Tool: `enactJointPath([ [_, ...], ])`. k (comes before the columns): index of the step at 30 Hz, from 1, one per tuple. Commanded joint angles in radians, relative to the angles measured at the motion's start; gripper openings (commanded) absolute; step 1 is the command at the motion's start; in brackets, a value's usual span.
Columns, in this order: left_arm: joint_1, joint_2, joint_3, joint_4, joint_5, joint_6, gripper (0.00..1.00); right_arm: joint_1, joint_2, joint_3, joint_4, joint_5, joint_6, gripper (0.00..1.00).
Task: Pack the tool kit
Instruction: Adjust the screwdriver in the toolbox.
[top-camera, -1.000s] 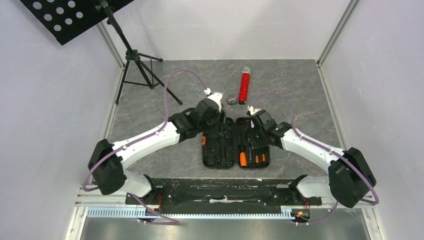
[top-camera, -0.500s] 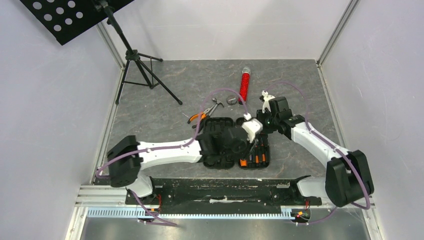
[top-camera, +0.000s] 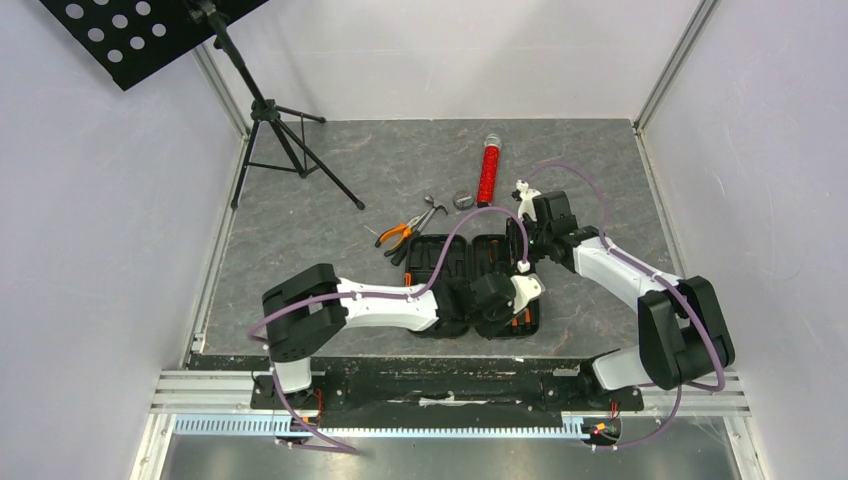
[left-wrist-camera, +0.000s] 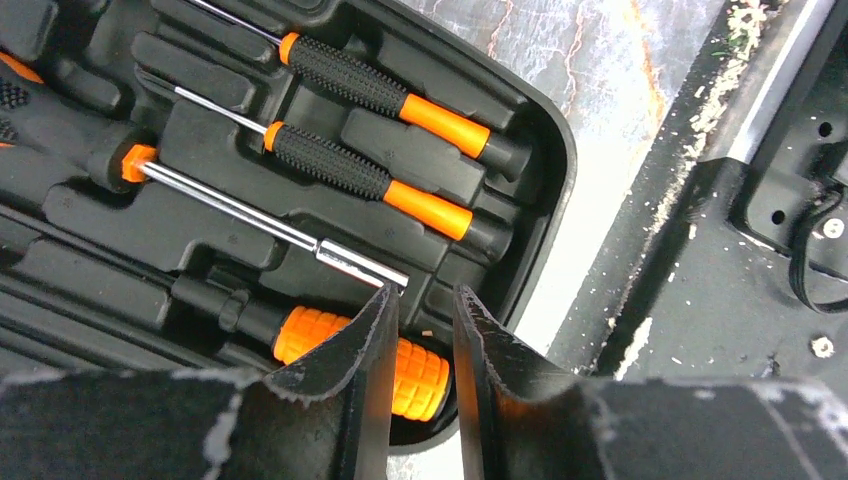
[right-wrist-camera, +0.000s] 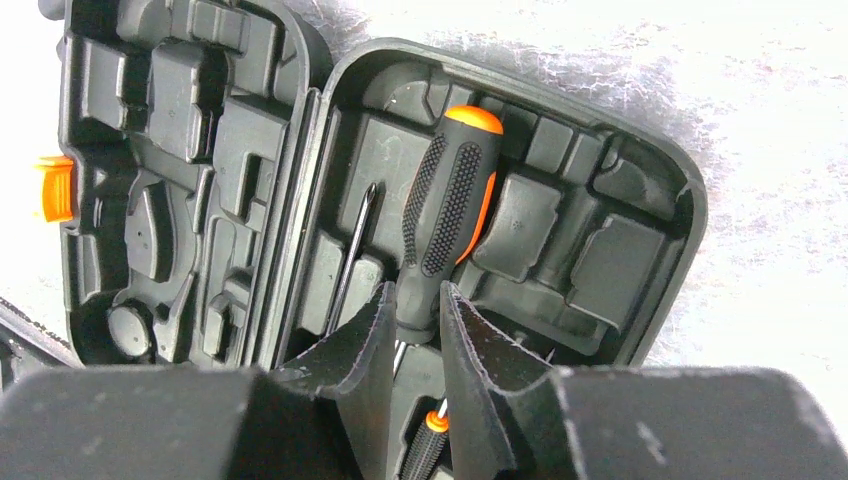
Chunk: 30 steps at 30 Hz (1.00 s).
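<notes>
The tool kit case (top-camera: 455, 265) lies open in front of the arm bases. My left arm reaches across it. Its gripper (top-camera: 510, 308) hangs over the near end of the right half, jaws a narrow gap apart (left-wrist-camera: 425, 300) above an orange knurled handle (left-wrist-camera: 425, 365). Nothing sits between the tips. Two small screwdrivers (left-wrist-camera: 330, 165) rest in slots beside it. My right gripper (top-camera: 525, 250) is at the far end of that half, shut (right-wrist-camera: 412, 300) on the neck of a large black-and-orange screwdriver (right-wrist-camera: 450, 200) that lies in the case (right-wrist-camera: 620, 250). Orange pliers (top-camera: 398, 236) and a hammer (top-camera: 432, 210) lie outside.
A red tube (top-camera: 488, 172) and a small grey object (top-camera: 463, 199) lie behind the case. A black tripod stand (top-camera: 280, 130) occupies the back left corner. The black mounting rail (left-wrist-camera: 760, 200) runs just past the case's near edge. Walls close in on both sides.
My left arm has swung from the case's left side across to the right half's near end, uncovering the pliers and hammer, and its jaws have narrowed. My right gripper has shifted towards the case's far end.
</notes>
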Motion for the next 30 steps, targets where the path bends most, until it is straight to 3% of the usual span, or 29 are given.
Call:
enactJointPath([
  [1, -0.006, 0.034, 0.058, 0.044, -0.037, 0.038, 0.32, -0.005, 0.020, 0.041, 0.055, -0.017, -0.022, 0.25],
  [5, -0.005, 0.042, 0.066, 0.047, -0.122, -0.011, 0.38, -0.005, 0.020, 0.040, 0.053, -0.002, -0.024, 0.25],
  [11, -0.005, 0.057, 0.151, -0.114, -0.291, -0.181, 0.47, -0.006, 0.009, 0.024, 0.047, 0.051, -0.005, 0.24],
  [20, -0.013, 0.111, 0.390, -0.533, -0.320, -0.505, 0.47, -0.005, 0.025, 0.036, 0.027, 0.079, 0.014, 0.23],
  [24, -0.023, 0.183, 0.553, -0.738, -0.352, -0.594, 0.52, -0.005, 0.043, 0.051, 0.012, 0.094, 0.017, 0.23],
  [30, -0.025, 0.253, 0.600, -0.773, -0.331, -0.648, 0.51, -0.006, 0.061, 0.050, 0.011, 0.105, 0.013, 0.22],
])
